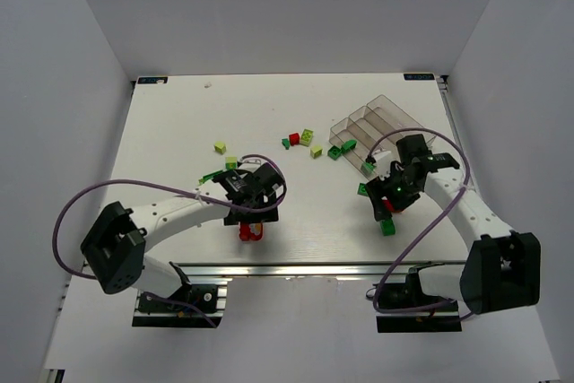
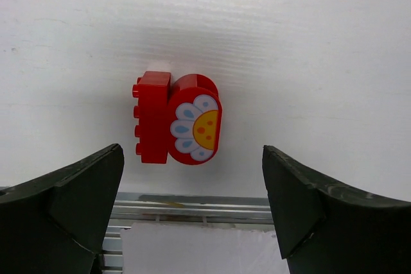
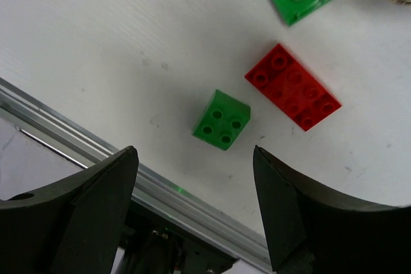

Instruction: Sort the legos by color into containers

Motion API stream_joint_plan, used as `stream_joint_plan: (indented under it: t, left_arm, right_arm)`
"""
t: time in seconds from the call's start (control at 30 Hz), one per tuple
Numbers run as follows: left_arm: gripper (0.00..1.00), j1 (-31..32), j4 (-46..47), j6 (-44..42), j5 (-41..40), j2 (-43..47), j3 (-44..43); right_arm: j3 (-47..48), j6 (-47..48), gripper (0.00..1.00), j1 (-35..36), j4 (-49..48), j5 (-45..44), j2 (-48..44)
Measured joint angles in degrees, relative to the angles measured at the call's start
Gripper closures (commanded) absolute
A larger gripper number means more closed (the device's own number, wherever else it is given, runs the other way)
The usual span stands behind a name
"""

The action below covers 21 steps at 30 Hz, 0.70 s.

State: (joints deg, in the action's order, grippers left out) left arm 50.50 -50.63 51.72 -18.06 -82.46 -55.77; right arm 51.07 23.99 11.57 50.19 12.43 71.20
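White tabletop (image 1: pixel 179 132). Left gripper (image 2: pixel 192 152) hangs agape over red daisy-printed plastic brick (image 2: pixel 176 126), near edge; right gripper (image 3: pixel 194 152), also agape, over small green square brick (image 3: pixel 221 120). Picking step, I judge: next, lower, pinch, carry to clear compartmented tray (image 1: pixel 377 118), far right.

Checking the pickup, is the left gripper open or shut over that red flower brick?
Open. The left gripper has its fingers spread wide, and the red flower brick lies ahead of the gap, touching neither.

The right gripper (image 3: pixel 196 206) hangs open over the white worktop (image 3: pixel 96 43), above a small green brick (image 3: pixel 221 120), beside a red brick (image 3: pixel 293 86).
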Motion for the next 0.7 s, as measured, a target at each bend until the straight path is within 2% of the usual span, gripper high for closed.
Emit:
stream_joint_plan:
  t: [0.33,0.7]
  left_arm:
    - [0.02,0.24,3.32,-0.04,-7.06,15.1,-1.31]
    - [0.02,0.26,7.58,-0.5,-10.1,16.15,-2.21]
  right_arm:
    - [-1.38,-0.09,0.24,0.0,0.9,-4.13,9.11]
    - [-2.21,-1.03,0.3,0.07,0.2,-8.0,15.56]
